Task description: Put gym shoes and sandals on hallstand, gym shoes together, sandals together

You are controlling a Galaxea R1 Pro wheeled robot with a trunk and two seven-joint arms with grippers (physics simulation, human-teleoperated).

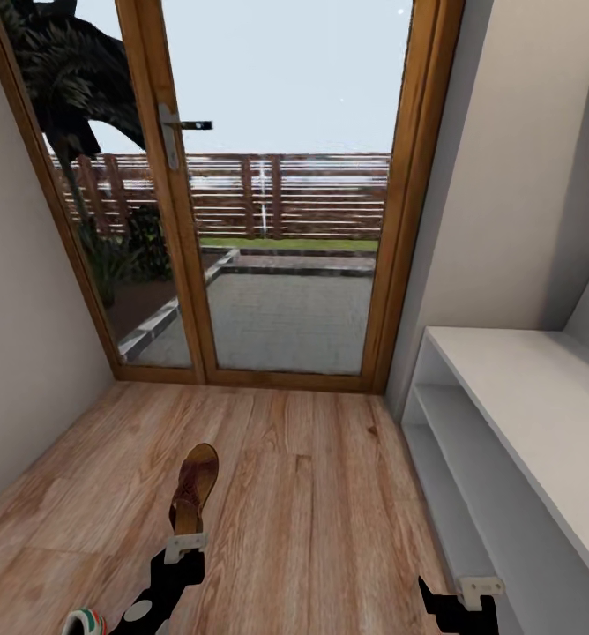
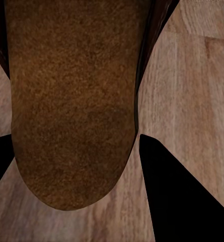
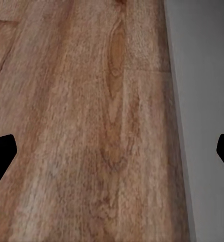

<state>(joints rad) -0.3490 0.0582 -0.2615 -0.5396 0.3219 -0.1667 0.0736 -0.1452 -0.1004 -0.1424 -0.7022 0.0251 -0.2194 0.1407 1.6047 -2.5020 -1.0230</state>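
Left gripper [image 1: 185, 547] holding a sandal by the heel off the floor [image 1: 312, 494], jaws closed on its sides. Right gripper [image 1: 480, 588] open beside the rack [image 1: 506, 414].

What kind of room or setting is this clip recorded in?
Most likely a home entry corridor, in simulation: a wood-framed glazed door looks out on a paved yard and fence, a low white shoe rack lines the right wall, and a brown sandal is held above the wood plank floor.
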